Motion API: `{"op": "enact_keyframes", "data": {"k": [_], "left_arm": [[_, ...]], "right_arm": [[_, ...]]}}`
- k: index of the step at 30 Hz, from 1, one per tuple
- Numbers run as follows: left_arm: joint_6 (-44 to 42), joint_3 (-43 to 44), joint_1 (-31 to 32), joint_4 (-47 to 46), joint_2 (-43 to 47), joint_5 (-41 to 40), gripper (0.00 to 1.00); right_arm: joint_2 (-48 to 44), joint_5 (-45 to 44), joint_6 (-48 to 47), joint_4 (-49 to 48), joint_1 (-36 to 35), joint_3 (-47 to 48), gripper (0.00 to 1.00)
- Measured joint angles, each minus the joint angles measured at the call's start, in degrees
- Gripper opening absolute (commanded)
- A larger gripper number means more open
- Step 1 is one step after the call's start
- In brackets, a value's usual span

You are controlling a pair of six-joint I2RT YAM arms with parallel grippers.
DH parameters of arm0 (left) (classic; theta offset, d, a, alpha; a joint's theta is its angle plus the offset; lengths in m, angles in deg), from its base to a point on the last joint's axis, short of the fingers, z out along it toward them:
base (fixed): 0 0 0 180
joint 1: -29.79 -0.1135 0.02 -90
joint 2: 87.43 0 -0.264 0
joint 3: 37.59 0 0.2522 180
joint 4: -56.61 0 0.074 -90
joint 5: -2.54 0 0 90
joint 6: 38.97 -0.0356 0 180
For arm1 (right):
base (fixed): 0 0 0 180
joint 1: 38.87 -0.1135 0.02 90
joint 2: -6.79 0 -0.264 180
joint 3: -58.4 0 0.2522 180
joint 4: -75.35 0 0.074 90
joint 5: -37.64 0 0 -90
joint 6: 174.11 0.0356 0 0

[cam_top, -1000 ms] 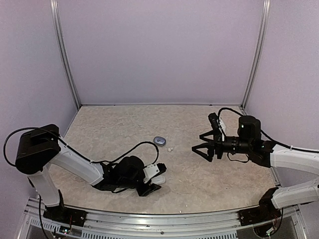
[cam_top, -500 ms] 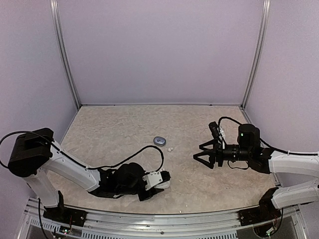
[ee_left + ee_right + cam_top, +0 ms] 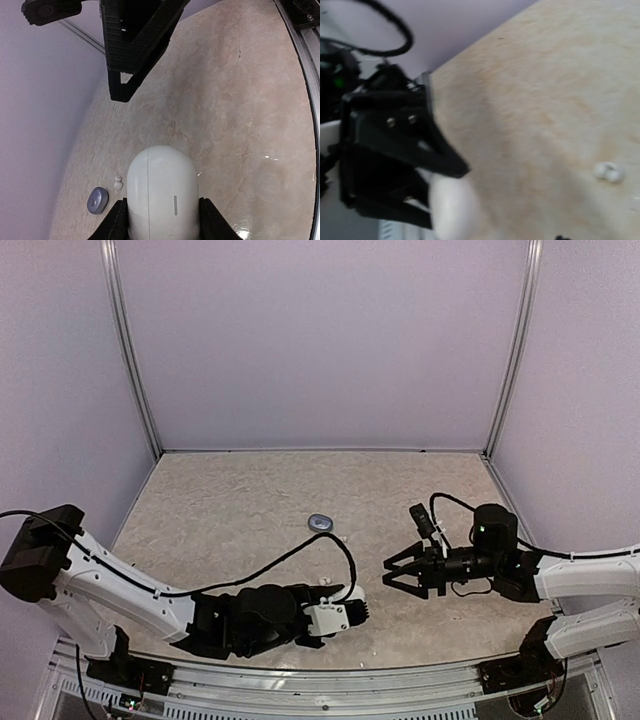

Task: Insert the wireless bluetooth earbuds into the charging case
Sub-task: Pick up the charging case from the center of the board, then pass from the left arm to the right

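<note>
Hazards at the case-holding stage. The left claw (image 3: 163, 216) is clamped on the white charging case (image 3: 161, 185), one finger on each flank, held up well above the worktop (image 3: 240, 100) near its front edge. The right claw (image 3: 398, 571) hangs just beyond it with its fingers spread wide and nothing between them. Two cream-white earbuds (image 3: 118, 182) lie touching each other on the worktop, well apart from the held case and just beside a grey-blue pebble-shaped case (image 3: 98, 199). No dark buds can be made out.

- The white case shows only a thin seam, so its lid appears shut. Any attempt to seat a bud before the lid is opened would fail.
- The shell is smooth and rounded. A prying push from the right claw could squeeze it out of the left claw's hold.
- The buds are tiny and paired. A wide pinch may flick one away or lift both at once.
- The right wrist view is blurred, so fine alignment is likely poor.
</note>
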Motion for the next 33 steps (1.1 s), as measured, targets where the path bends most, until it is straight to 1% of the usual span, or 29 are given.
{"op": "enact_keyframes", "data": {"k": [6,14,24,29,31,32,33], "left_arm": [[-3.7,1.6,0.9,-0.7,1.1,-2.8,0.34],[-5.8,1.9,1.6,-1.5,1.3,-4.5,0.34],[-6.8,1.9,2.4,-1.9,1.3,-4.9,0.34],[-7.1,1.9,2.6,-2.3,1.3,-4.9,0.34],[-7.3,1.9,2.6,-2.3,1.3,-5.4,0.37],[-7.4,1.9,2.6,-2.2,1.3,-5.5,0.41],[-7.5,1.9,2.6,-2.2,1.3,-5.7,0.49]], "right_arm": [[1.0,0.0,2.8,-4.0,-4.8,0.0,0.58],[6.9,-0.2,6.1,-9.7,-8.5,0.1,0.47],[9.5,-0.2,7.2,-13.1,-10.4,1.1,0.36],[10.1,-0.2,7.8,-13.5,-10.4,1.3,0.26],[10.5,-0.2,8.3,-13.6,-10.4,1.5,0.23],[10.6,-0.2,8.5,-13.7,-10.4,1.6,0.21],[10.7,-0.2,8.6,-13.7,-10.4,1.7,0.20]]}}
